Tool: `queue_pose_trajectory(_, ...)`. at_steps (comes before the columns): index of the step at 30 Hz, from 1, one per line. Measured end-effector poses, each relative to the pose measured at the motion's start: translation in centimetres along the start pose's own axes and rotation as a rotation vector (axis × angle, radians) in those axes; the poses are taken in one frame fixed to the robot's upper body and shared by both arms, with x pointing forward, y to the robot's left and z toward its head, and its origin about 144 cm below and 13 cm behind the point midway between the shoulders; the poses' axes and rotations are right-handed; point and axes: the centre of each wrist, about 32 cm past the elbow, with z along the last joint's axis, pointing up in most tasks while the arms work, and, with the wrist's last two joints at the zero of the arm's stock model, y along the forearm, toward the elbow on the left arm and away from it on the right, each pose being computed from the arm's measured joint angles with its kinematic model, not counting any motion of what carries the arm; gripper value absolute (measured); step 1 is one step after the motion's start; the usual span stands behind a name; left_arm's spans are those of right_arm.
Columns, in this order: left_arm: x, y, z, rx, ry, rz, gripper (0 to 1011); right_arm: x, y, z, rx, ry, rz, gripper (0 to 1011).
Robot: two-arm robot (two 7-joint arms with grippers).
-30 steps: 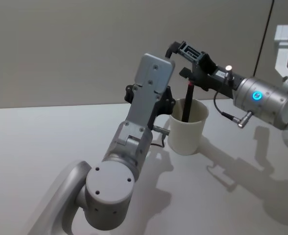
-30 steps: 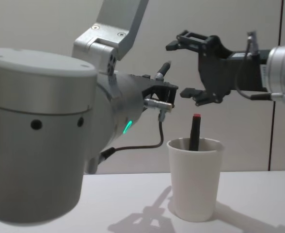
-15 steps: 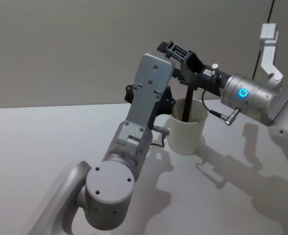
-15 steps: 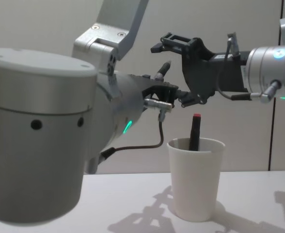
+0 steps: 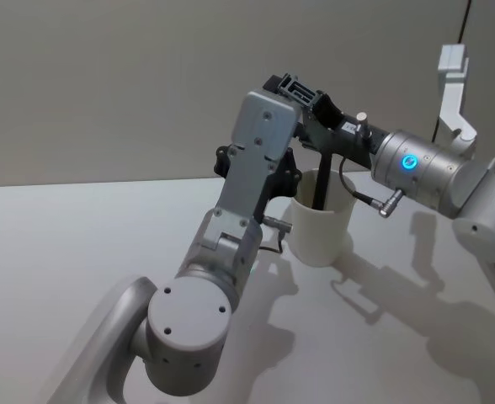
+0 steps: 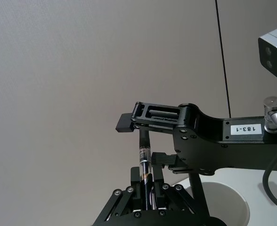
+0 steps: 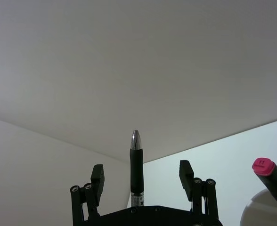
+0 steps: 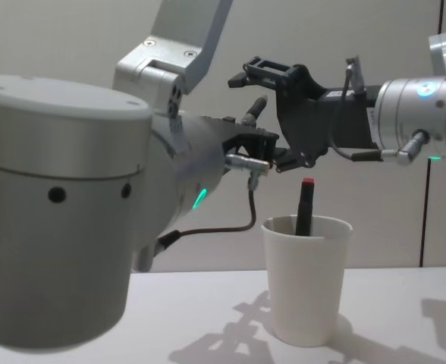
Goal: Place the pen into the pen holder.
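Pen (image 6: 145, 165): a slim pen with a clear barrel, a black grip and a silver tip. It stands upright out of the left gripper's fingers, tip away from them, above and beside the pen holder and not in it.
Left gripper (image 6: 146, 189): its fingers are closed on the lower barrel of the pen and hold it well above the pen holder's rim and off to its side, above the tabletop.
Right gripper (image 7: 141, 170): its fingers are spread wide apart, one on each side of the pen's (image 7: 136, 165) upper part. In the right wrist view the pen stands midway between them, with a clear gap on both sides and no contact.
Right gripper from the left wrist view (image 6: 145, 141): one finger pad lies beyond the pen's top and the other nearer, level with the barrel, so the pen runs through the gap between them.
Right gripper in the chest view (image 8: 261, 121): it reaches in from the right, above the pen holder, with its fingertips next to the left gripper.
Pen holder (image 8: 306, 280): a plain white paper cup, upright on the tabletop (image 8: 208, 318), below both sets of fingers.
Marker (image 8: 305, 206): dark with a red cap, it stands inside the pen holder and leans on its wall. The cap rises above the rim, below the right gripper's lower finger and apart from it.
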Motion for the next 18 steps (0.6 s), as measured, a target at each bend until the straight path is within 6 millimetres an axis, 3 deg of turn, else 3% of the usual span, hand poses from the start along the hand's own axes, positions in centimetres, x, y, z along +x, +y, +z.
queue_pose_trajectory(4, 0.00, 0.00, 0.00, 0.000, 0.000, 0.000, 154, 0.00, 0.07, -0.10, -0.002, 0.005, 0.003, 1000)
queue_pose_trajectory(7, 0.00, 0.00, 0.00, 0.000, 0.000, 0.000, 154, 0.01, 0.10, -0.14, -0.004, 0.006, 0.004, 945)
queue_pose_trajectory(18, 0.00, 0.00, 0.00, 0.000, 0.000, 0.000, 154, 0.01, 0.17, -0.23, -0.006, 0.011, 0.007, 650)
